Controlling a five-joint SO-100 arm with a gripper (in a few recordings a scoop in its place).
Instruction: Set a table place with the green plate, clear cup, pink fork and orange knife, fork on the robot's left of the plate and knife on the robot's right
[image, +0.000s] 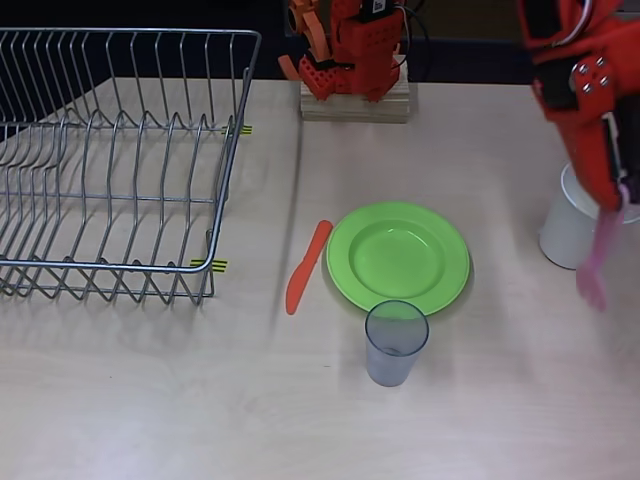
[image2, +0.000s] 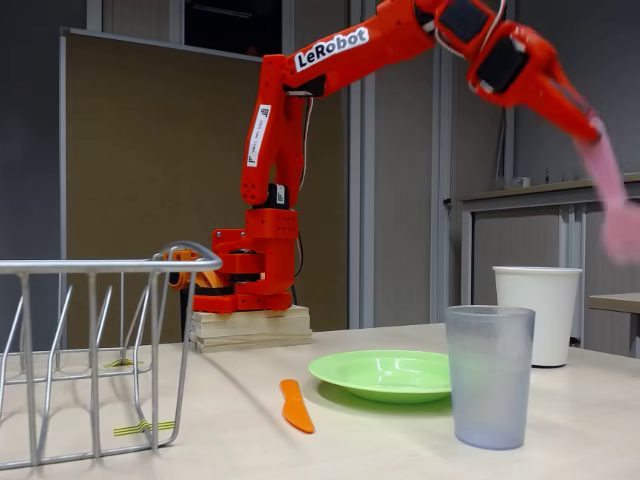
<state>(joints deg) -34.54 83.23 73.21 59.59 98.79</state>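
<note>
The green plate (image: 398, 255) (image2: 385, 373) lies on the table. An orange knife (image: 308, 266) (image2: 296, 405) rests flat just left of it in both views. The clear cup (image: 395, 342) (image2: 488, 376) stands upright at the plate's near edge. My gripper (image: 612, 195) (image2: 592, 128) hangs high at the right, shut on the pink fork (image: 598, 258) (image2: 612, 196), which dangles blurred in the air above the white paper cup.
A wire dish rack (image: 110, 165) (image2: 95, 350) fills the left side of the table. A white paper cup (image: 570, 232) (image2: 538, 314) stands at the right, below the fork. The arm's base sits on a wooden block (image: 355, 100) (image2: 250, 328) at the back.
</note>
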